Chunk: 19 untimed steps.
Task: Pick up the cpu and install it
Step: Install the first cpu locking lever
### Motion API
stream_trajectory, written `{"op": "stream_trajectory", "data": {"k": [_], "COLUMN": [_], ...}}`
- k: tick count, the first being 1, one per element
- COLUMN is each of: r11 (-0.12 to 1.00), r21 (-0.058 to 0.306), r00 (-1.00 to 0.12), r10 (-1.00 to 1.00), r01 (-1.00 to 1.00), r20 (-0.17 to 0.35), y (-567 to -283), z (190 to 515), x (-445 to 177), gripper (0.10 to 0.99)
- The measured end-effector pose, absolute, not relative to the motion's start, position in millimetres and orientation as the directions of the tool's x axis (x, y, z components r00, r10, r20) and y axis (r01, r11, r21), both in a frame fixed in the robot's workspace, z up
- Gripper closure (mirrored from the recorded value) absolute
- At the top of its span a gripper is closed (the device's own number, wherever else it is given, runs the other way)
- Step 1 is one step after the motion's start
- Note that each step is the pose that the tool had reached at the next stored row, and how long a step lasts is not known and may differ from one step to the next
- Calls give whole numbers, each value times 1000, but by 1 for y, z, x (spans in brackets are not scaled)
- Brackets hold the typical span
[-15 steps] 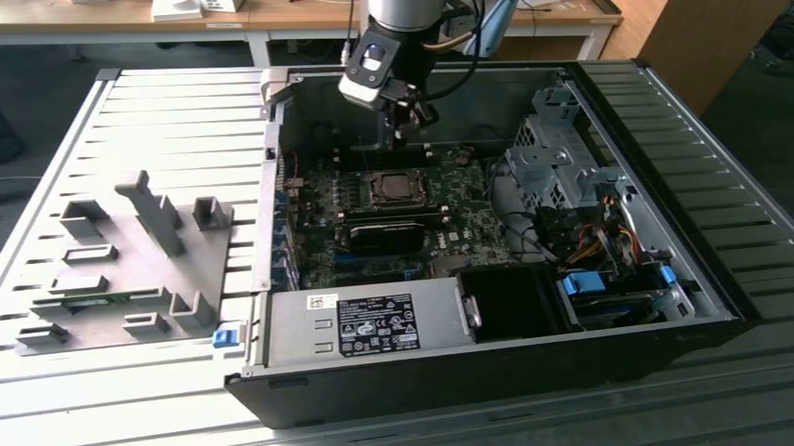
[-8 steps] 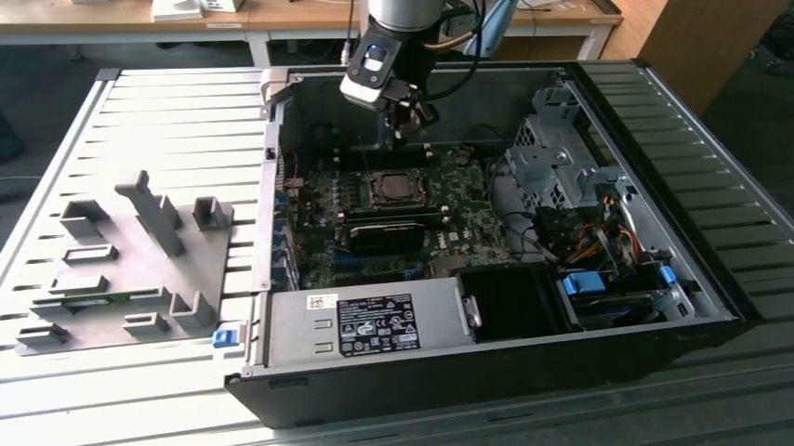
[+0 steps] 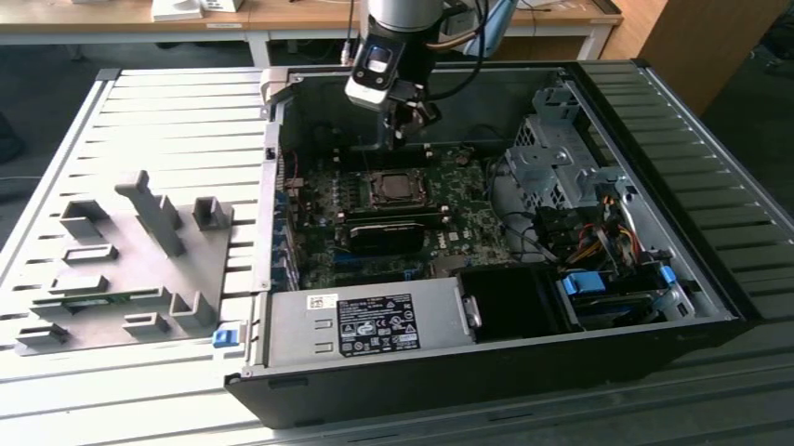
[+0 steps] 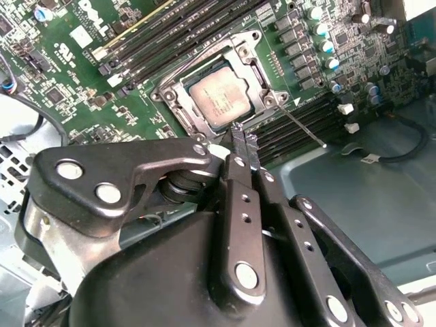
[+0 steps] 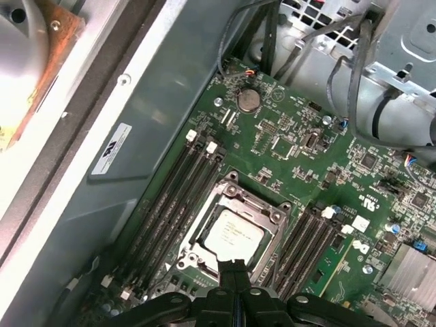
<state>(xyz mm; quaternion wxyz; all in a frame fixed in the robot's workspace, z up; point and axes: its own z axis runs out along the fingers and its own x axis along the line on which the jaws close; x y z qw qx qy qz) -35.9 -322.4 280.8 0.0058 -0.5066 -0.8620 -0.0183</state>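
One cpu [image 5: 231,235], silvery on top, lies flat inside the dark metal-framed socket [image 5: 262,208] on the green motherboard [image 5: 306,146]; in the second wrist view the same chip [image 4: 219,100] sits squarely within the frame. Just above the socket's edge hangs the gripper [image 4: 242,144], its two slim black fingers [image 4: 238,136] pressed together with no gap between them and nothing held; the tips are apart from the chip. In the exterior view the gripper [image 3: 410,121] hovers over the socket, inside the open computer case [image 3: 694,279]. Long memory slots [image 5: 174,197] run along both sides of the socket. Within the case, a grey power-supply box [image 3: 360,325] sits at its near edge, and bundled cables [image 3: 596,242] lie toward the exterior view's right.
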Motion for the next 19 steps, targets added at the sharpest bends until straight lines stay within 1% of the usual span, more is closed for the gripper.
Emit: {"op": "stream_trajectory", "data": {"k": [15,19], "r11": [539,590], "r21": [26,26], "r00": [-540,-591], "r10": [841,806], "r01": [842,807], "r20": [29,29], "y": [-322,-322], "z": [281,281], "x": [-36,-36], "gripper": [980,980]}}
